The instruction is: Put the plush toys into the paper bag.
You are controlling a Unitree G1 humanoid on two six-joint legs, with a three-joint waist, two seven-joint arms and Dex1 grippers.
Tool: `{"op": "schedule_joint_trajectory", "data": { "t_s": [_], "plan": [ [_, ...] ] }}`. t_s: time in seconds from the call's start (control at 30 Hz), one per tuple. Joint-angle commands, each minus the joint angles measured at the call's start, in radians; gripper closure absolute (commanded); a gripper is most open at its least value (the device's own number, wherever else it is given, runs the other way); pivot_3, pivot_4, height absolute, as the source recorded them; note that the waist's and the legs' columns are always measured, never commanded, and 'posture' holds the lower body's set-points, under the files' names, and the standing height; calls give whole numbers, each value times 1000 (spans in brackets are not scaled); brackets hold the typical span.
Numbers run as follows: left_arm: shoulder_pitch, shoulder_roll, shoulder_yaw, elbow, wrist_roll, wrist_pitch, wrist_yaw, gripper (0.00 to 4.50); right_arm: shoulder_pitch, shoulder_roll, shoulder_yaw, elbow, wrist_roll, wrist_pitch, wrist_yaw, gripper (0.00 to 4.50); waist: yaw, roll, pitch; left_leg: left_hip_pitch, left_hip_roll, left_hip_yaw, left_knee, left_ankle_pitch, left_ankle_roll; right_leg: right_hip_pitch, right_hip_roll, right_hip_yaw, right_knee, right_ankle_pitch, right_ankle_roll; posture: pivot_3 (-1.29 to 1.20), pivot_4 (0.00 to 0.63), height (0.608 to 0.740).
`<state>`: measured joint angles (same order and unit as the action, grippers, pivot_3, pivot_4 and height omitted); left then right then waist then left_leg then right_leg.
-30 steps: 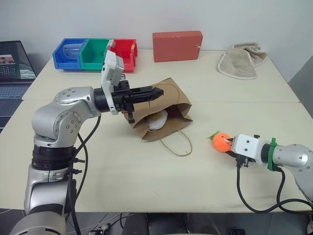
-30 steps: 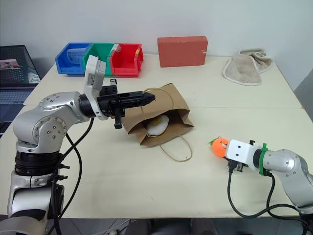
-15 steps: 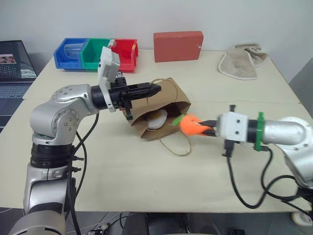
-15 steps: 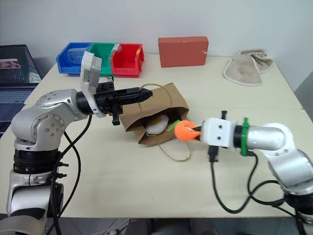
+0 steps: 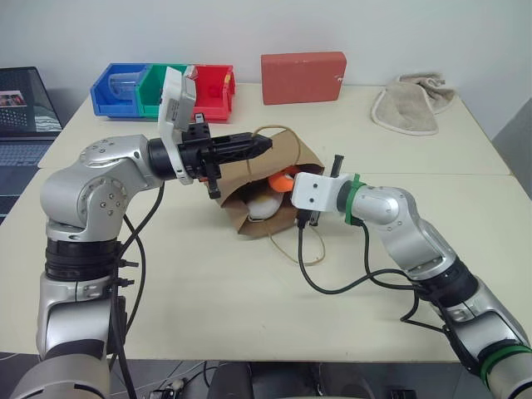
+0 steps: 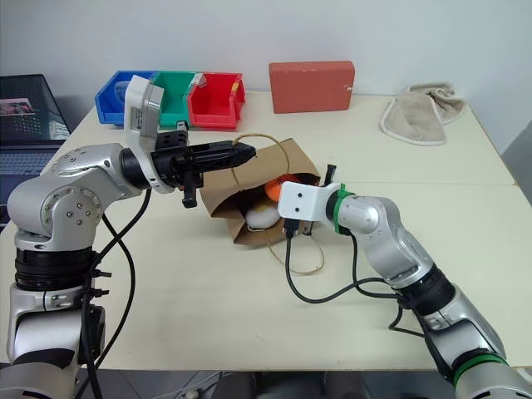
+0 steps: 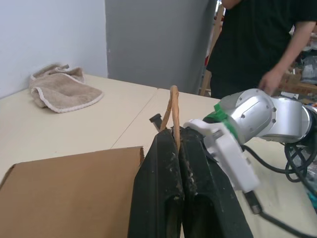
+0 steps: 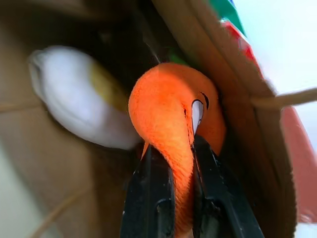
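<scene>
Left eye view puts a laptop (image 5: 21,112) at the far left edge, beside the cream desk (image 5: 208,307). At the desk's back left stands a row of three bins — blue (image 5: 116,90), green (image 5: 160,87) and red (image 5: 214,86). In front of them the left hand (image 5: 264,145) reaches level toward the right, its two black fingers pressed together on the upper twisted loop handle (image 7: 172,111) of the paper bag (image 5: 291,162); the left wrist view shows the handle pinched between the fingers. The brown bag lies on its side near the desk's middle, mouth turned toward the robot, its second loop handle (image 5: 307,249) lying flat on the desk in front. Inside the mouth the white plush toy (image 5: 264,205) with its yellow patch rests on the bag's lower wall. Just to its right, the right hand (image 8: 181,163) reaches into the opening, its fingers clamped on the orange plush toy (image 5: 281,179) — in the right wrist view that toy sits between the fingers, inside the bag, close beside the white one. Behind the bag a red rectangular box (image 5: 302,77) stands near the wall. A beige cloth (image 5: 409,105) lies crumpled at the back right. In the left wrist view a person (image 7: 257,44) in a dark top stands beyond the desk.
</scene>
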<state>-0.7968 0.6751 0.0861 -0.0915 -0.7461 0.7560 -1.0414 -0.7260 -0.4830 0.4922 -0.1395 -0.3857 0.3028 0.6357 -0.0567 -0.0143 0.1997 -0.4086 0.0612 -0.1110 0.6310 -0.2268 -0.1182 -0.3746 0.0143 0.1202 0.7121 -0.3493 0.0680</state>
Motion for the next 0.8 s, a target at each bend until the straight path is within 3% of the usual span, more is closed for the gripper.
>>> {"op": "schedule_joint_trajectory", "data": {
  "t_s": [0.03, 0.17, 0.57, 0.6, 0.8],
  "plan": [
    [-22, 6, 26, -21, -14, -13, -7, 4500, -19, 29, 17, 32, -67, -43, -37, 4482, -1, 0, 0, 0, 0, 0, 0, 0, 0, 0, 0, 0, 0, 0, 0, 0, 150, 740],
    [-40, 2, 33, 0, -16, -15, -6, 4500, -13, 66, -6, 75, -76, -42, -50, 4482, -1, 0, 0, 0, 0, 0, 0, 0, 0, 0, 0, 0, 0, 0, 0, 0, 150, 740],
    [-40, 0, 28, 9, -11, -18, -14, 4500, -9, 150, -79, 69, -40, 43, -58, 187, -1, 0, 0, 0, 0, 0, 0, 0, 0, 0, 0, 0, 1, 0, 0, 0, 150, 740],
    [-41, -1, 28, 11, -9, -19, -14, 4500, -7, 156, -81, 61, -33, 54, -46, 7, -2, 0, 0, 0, 0, 0, 0, 0, 0, 0, 0, 0, 1, 0, 0, 0, 150, 740],
    [-46, -13, 22, 19, 4, -29, -2, 4500, 7, 129, -114, -67, 55, 119, 82, 7, -1, 0, 0, 0, 0, 0, 0, 0, 0, 0, 0, 0, 1, 0, 0, 0, 150, 740]
  ]
}}
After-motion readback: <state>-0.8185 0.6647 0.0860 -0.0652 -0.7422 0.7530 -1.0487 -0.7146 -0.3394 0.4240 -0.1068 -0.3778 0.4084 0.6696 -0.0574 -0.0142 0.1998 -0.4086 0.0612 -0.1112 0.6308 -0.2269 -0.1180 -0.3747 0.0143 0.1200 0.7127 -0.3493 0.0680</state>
